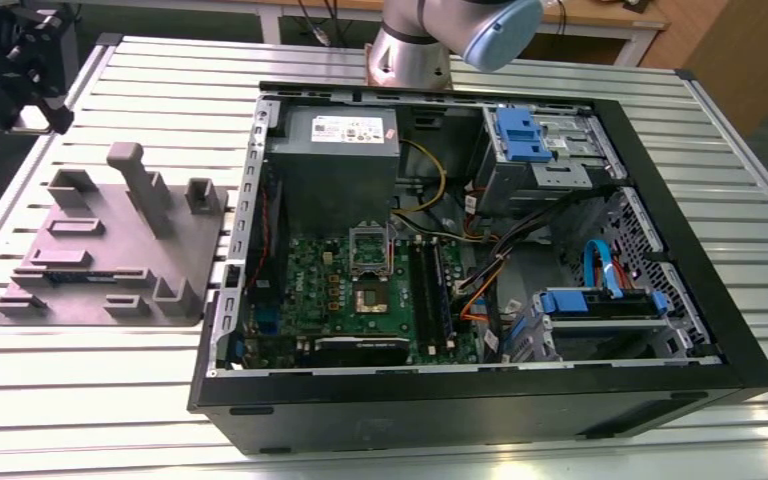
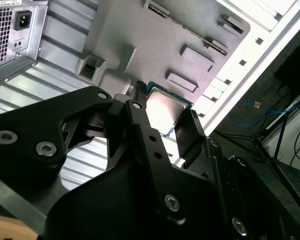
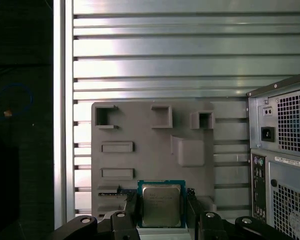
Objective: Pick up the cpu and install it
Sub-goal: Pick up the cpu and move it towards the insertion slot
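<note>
As I hover clear of the table, my gripper is pinching the cpu. One finger sits on each opposite edge, and the metal top faces the first wrist view. Past it lies the grey tray. Farther off, to the exterior view's right of that tray, the open case holds the bare socket, well apart from my cpu.

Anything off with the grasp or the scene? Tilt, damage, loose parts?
Nothing stands out. The cpu sits square in the end effector in the first wrist view, with no visible damage. The grey fixture lies flat on the slatted table.
</note>
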Action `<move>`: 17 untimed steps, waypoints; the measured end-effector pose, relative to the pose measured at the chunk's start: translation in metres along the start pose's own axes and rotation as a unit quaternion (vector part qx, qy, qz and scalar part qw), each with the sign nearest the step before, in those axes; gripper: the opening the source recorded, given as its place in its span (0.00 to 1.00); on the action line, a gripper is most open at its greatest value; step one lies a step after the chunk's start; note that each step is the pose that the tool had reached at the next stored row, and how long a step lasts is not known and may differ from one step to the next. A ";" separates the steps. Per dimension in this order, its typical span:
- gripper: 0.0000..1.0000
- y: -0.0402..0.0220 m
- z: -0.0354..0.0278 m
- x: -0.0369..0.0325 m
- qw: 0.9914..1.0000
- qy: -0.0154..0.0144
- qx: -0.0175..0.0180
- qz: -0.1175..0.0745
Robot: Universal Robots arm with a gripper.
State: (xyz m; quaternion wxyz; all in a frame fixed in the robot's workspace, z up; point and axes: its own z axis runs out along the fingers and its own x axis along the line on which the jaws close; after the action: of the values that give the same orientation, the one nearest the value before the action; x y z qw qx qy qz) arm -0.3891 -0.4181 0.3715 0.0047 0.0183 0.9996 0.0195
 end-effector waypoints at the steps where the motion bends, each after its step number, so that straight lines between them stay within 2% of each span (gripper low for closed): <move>1: 0.47 0.0001 0.0000 -0.0010 1.000 0.000 0.000 0.000; 13: 0.47 0.0005 0.0001 -0.0132 1.000 0.000 0.000 0.000; 17: 0.47 0.0006 0.0002 -0.0150 1.000 0.000 0.000 0.000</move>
State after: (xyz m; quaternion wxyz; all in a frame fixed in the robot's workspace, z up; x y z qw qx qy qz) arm -0.3741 -0.4181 0.3714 0.0047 0.0184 0.9996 0.0195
